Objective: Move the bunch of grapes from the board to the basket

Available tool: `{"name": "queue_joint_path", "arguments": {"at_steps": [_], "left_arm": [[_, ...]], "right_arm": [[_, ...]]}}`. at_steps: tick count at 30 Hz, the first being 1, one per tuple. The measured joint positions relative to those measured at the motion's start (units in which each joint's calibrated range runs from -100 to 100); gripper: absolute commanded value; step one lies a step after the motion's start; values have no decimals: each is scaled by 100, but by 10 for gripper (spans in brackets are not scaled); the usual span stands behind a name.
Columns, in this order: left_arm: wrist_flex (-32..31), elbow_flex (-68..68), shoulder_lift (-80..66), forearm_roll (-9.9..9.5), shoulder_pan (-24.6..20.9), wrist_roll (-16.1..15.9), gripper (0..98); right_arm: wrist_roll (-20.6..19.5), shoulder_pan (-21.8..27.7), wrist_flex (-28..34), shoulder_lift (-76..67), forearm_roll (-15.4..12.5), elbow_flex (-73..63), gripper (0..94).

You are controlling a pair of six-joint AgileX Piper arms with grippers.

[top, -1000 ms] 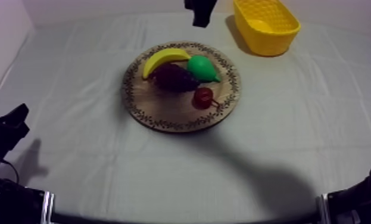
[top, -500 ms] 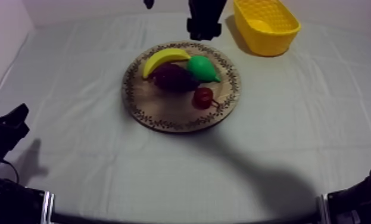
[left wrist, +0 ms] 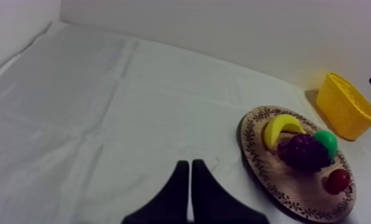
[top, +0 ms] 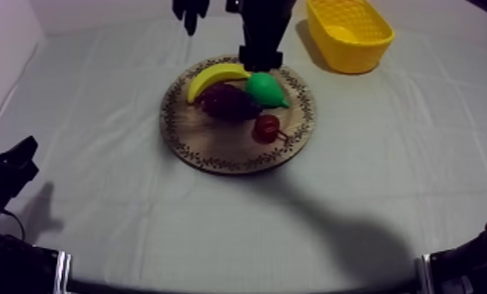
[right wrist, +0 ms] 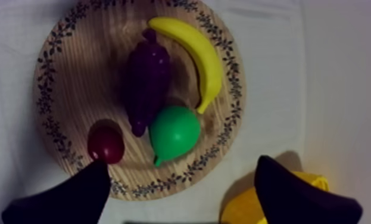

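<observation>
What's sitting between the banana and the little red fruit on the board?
The bunch of grapes lies between the banana and the small red fruit, as the right wrist view shows.

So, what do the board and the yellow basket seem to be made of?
The board looks like wood, matte, with visible grain lines and a dark rim pattern. The yellow basket is probably plastic: uniform bright colour, moulded latticed walls.

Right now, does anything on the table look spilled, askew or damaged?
Nothing stands out. The banana, bunch of grapes, pear and small red fruit all lie on the wooden board, the yellow basket stands upright beside it, and the right claw hangs open over the board's rim.
</observation>
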Motion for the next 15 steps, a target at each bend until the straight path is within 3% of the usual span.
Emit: {"name": "queue_joint_path", "arguments": {"at_steps": [7,15], "left_arm": [[0,0,0,0,0,0,0],[0,0,0,0,0,0,0]], "right_arm": [[-112,-12,-560,496,-63,202,870],[-266,-12,-667,1317,-127,-384,860]]}}
